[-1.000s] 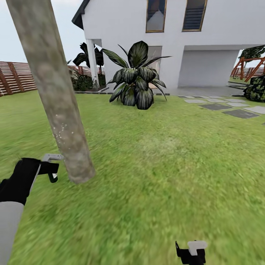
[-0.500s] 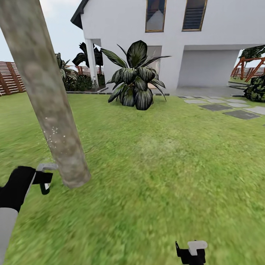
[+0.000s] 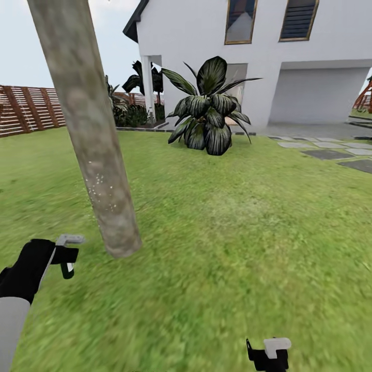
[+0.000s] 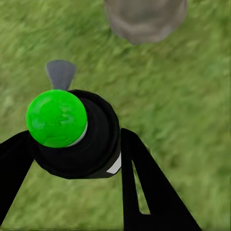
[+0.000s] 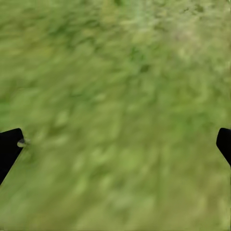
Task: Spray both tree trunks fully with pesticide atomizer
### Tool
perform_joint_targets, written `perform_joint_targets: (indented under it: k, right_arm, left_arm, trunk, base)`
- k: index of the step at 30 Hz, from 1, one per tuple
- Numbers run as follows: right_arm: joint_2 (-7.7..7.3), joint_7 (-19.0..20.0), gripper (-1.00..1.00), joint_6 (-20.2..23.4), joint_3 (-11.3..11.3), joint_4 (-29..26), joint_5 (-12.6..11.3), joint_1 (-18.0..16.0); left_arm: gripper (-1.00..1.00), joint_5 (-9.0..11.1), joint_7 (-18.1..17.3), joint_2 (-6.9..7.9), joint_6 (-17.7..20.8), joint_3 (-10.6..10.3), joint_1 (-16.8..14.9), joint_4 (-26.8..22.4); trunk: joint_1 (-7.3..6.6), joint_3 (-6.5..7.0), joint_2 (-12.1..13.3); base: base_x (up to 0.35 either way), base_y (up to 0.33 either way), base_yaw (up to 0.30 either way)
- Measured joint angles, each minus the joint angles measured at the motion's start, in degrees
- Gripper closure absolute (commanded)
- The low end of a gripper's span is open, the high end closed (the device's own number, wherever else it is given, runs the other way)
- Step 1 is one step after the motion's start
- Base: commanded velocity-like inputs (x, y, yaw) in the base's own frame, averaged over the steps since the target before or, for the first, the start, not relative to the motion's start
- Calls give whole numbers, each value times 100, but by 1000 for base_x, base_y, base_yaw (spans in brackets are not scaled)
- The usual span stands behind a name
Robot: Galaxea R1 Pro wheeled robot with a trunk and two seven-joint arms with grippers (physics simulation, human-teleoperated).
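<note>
Atomizer [image 4: 72, 132] in left gripper [image 4: 72, 159], near trunk [image 3: 98, 155].

Lawn [image 3: 232, 248]: carrying a pale tree trunk [image 3: 95, 155] standing near left, a dark broad-leaved plant [image 3: 209, 111] sitting far centre, grey paving slabs [image 3: 330, 152] lying far right.
</note>
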Motion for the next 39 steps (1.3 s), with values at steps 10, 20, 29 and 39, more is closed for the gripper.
perform_joint_targets:
  k: [10, 20, 29, 39]
  right_arm:
    - [3, 4, -100, 0, 0, 0, 0, 0]
    - [-9, 0, -100, 0, 1, 0, 0, 0]
    - [-2, -3, -100, 0, 1, 0, 0, 0]
    - [-1, 2, -100, 0, 1, 0, -1, 0]
  left_arm:
    - [100, 34, 15, -232, -170, -35, 75, -3]
    - [100, 25, 295, -249, -562, 17, 84, 318]
    - [100, 22, 316, -256, -613, 7, 84, 339]
    - [100, 33, 311, -562, -635, 19, 325, 368]
  trunk:
    - [0, 0, 0]
    - [0, 0, 0]
    - [0, 0, 0]
    - [0, 0, 0]
  base:
    - [85, -112, 119]
    - [300, -84, 1]
    - [184, 0, 0]
    - [1, 0, 0]
